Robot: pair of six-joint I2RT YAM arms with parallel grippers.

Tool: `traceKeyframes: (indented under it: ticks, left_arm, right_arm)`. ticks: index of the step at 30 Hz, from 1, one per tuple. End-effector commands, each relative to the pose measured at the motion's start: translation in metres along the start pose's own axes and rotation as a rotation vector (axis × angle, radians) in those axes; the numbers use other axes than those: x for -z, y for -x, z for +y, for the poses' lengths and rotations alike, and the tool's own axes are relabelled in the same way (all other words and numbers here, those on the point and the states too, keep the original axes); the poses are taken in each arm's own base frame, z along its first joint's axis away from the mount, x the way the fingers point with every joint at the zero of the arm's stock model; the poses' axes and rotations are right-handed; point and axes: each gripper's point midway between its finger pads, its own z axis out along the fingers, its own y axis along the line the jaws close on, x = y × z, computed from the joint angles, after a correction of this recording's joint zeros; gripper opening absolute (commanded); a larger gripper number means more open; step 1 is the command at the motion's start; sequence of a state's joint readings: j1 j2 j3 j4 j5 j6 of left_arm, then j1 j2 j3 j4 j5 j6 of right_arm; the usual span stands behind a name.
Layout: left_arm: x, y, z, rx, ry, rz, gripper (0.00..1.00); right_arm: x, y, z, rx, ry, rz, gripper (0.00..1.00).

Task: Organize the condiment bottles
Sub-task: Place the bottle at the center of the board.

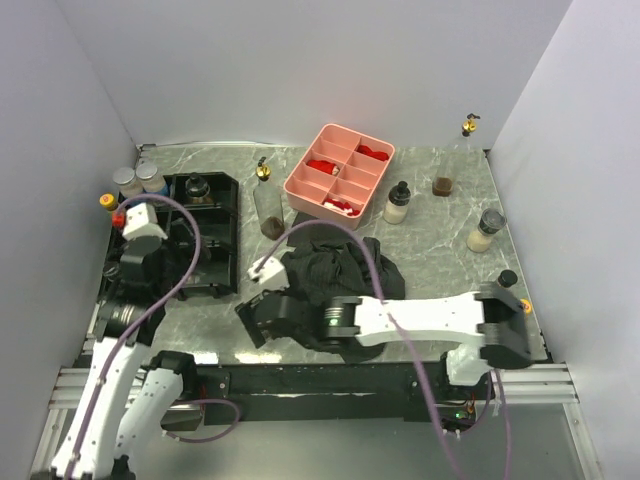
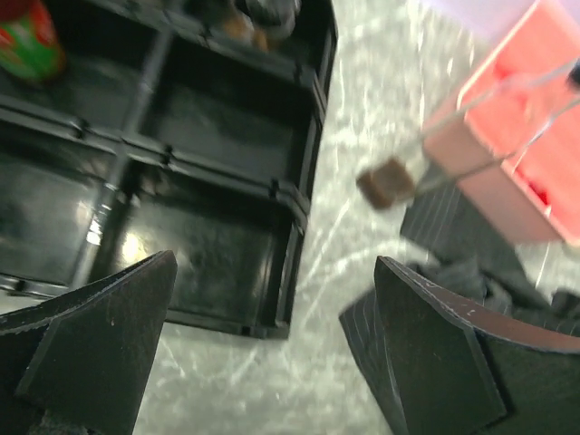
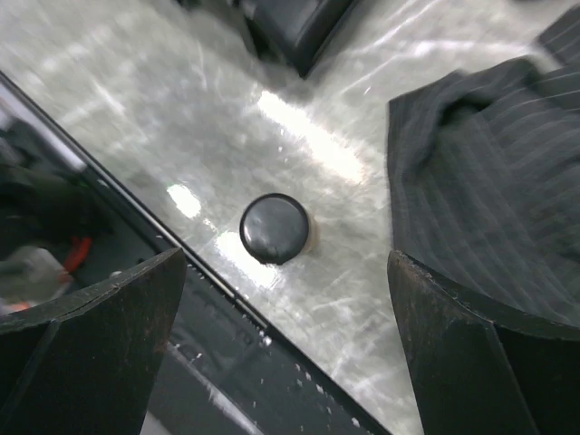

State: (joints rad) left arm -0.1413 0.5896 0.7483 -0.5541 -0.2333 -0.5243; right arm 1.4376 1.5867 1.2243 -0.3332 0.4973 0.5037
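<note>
A small bottle with a round black cap (image 3: 275, 228) stands on the marble table near its front edge. My right gripper (image 3: 285, 344) hangs open above it, holding nothing; from above, this gripper (image 1: 252, 322) hides the bottle. My left gripper (image 2: 272, 353) is open and empty over the near right corner of the black divided tray (image 2: 299, 181), also low at the left in the top view (image 1: 180, 268). A tall clear bottle with brown sauce (image 1: 267, 205) stands between the trays. Several bottles sit in the black tray (image 1: 225, 235). Several more bottles stand on the right (image 1: 487, 230).
A pink divided tray (image 1: 372, 188) with red pieces sits at the back centre. A crumpled black cloth (image 1: 330, 265) lies mid-table, partly under my right arm. A red-labelled bottle (image 2: 27, 41) stands in the black tray. White walls close in three sides.
</note>
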Motion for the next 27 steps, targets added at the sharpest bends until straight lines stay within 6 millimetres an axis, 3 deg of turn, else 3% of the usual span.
traceKeyframes:
  ticks: [1,6,8,9,11,12,21,27]
  left_arm:
    - [-0.014,-0.008,-0.02,0.003,-0.025,0.134,0.97]
    - [-0.029,-0.035,-0.024,-0.03,0.011,0.213,0.98]
    - [-0.03,-0.049,-0.021,-0.057,0.047,0.256,0.99]
    - [-0.03,-0.065,-0.029,-0.092,0.044,0.299,0.99]
    - [-0.027,-0.077,-0.036,-0.12,0.064,0.317,0.99]
    - [-0.021,-0.093,-0.045,-0.165,0.046,0.365,0.99]
    - [0.014,-0.139,-0.084,-0.239,-0.014,0.506,0.91]
    - [0.036,-0.183,-0.085,-0.3,0.002,0.6,0.91]
  right_arm:
    - [0.044,0.037,-0.02,-0.087,-0.003,-0.133,1.0]
    - [0.068,0.04,-0.049,-0.105,-0.04,-0.199,1.0]
    - [0.069,0.036,-0.061,-0.099,-0.071,-0.214,1.0]
    - [0.072,0.038,-0.065,-0.109,-0.071,-0.229,1.0]
    - [0.072,0.036,-0.076,-0.122,-0.094,-0.236,1.0]
    - [0.076,0.041,-0.078,-0.143,-0.084,-0.262,1.0]
    - [0.09,0.036,-0.117,-0.187,-0.089,-0.332,1.0]
    - [0.096,0.029,-0.133,-0.213,-0.072,-0.351,1.0]
